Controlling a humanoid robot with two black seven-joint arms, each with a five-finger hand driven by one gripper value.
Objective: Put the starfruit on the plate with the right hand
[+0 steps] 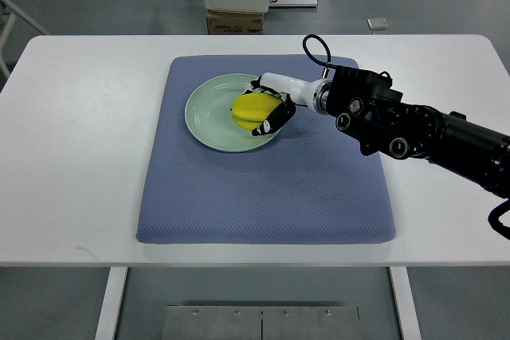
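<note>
The starfruit (pixel 252 111) is seen over the right half of the pale green plate (pixel 205 113), which lies on a blue mat (pixel 263 189) spread across the white bench (pixel 72 149). The fruit is gripped by the right hand (pixel 268 109), whose dark fingers (pixel 265 126) are curled around its right side. Whether the fruit already rests on the plate or is held just above it cannot be told from this view.

The fruit is judged to be light and fairly firm, but its waxy skin is likely slippery and its thin ridges are easily bruised. It is best held across its broad middle, with the fingers laid in the grooves between ridges, and with only modest pressure.

The right arm (pixel 414 137) is reached in from the right edge, stretched leftward over the mat, with the white wrist (pixel 291 85) angled down toward the plate. The left hand is not seen.
</note>
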